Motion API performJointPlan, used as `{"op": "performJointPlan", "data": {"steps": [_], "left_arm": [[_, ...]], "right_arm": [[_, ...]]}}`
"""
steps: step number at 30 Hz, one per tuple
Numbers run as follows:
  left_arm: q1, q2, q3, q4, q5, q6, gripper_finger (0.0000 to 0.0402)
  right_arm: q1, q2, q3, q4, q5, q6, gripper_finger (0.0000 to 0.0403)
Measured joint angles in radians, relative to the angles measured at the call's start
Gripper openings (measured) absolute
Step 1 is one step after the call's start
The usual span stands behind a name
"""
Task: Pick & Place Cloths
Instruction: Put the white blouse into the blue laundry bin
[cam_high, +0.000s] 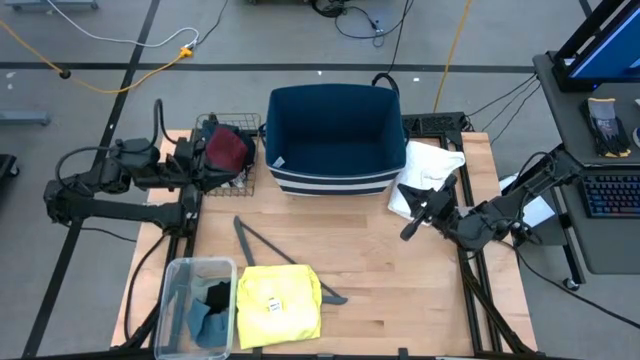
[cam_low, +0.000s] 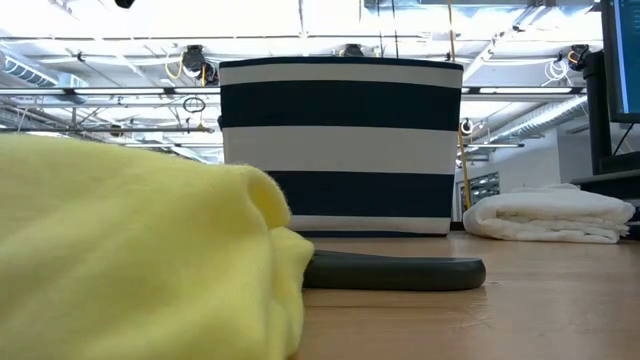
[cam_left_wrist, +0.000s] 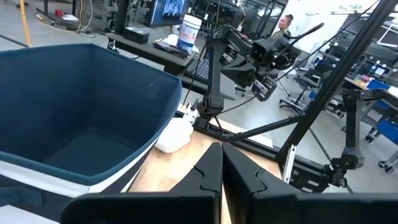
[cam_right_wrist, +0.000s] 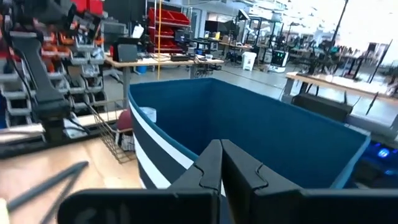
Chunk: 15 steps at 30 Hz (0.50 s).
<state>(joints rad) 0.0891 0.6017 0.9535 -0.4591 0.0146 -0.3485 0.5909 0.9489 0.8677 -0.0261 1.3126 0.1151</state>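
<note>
Overhead, a wooden counter (cam_high: 360, 250) is carrying a navy fabric bin (cam_high: 336, 140) with white stripes around its outside; the bin is standing open at the back centre, and nothing is showing inside it.

The cloths are lying in four separate places. A yellow T-shirt (cam_high: 278, 305), folded into a rough square with a small white tag on top, is resting near the front edge, left of centre; in the low view it is filling the left foreground as a soft, rounded yellow mass. A thin grey clothes hanger (cam_high: 262, 240) is lying on the wood just behind the shirt and partly under it. A white shirt (cam_high: 428, 165), loosely folded, is sitting just beside the bin's right wall at the back right. A maroon piece (cam_high: 226, 148) is bunched in a wire basket (cam_high: 250, 182) at the back left, just beside the bin. Black and grey-blue pieces (cam_high: 210, 308) are lying crumpled in a clear plastic tub (cam_high: 178, 290) at the front left corner, touching the yellow T-shirt's left side.

The left gripper (cam_left_wrist: 221, 163) is hovering by the wire basket, its fingers pressed together and holding nothing. The right gripper (cam_right_wrist: 221, 160) is hanging near the white shirt, its fingers likewise pressed together and empty.
</note>
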Motion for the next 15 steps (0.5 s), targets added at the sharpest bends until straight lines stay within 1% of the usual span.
{"op": "performJointPlan", "data": {"steps": [3,7,9,11,15], "left_arm": [[0.000,0.000,0.000,-0.002,0.000,0.000,0.0003],[0.000,0.000,0.000,-0.011,0.000,0.000,0.0002],[0.000,0.000,0.000,-0.011,0.000,0.002,0.0003],[0.000,0.000,0.000,-0.011,0.000,0.010,0.0006],[0.000,-0.002,0.000,-0.011,0.001,0.026,0.0002]], "right_arm": [[0.000,0.000,0.000,0.000,0.012,0.055,0.0000],[0.000,-0.006,0.000,0.015,0.143,0.082,0.0000],[0.000,-0.017,0.000,0.074,0.211,0.056,0.0000],[0.000,-0.026,0.000,0.184,0.260,-0.046,0.0000],[-0.015,-0.037,0.001,0.520,0.259,-0.358,0.0000]]}}
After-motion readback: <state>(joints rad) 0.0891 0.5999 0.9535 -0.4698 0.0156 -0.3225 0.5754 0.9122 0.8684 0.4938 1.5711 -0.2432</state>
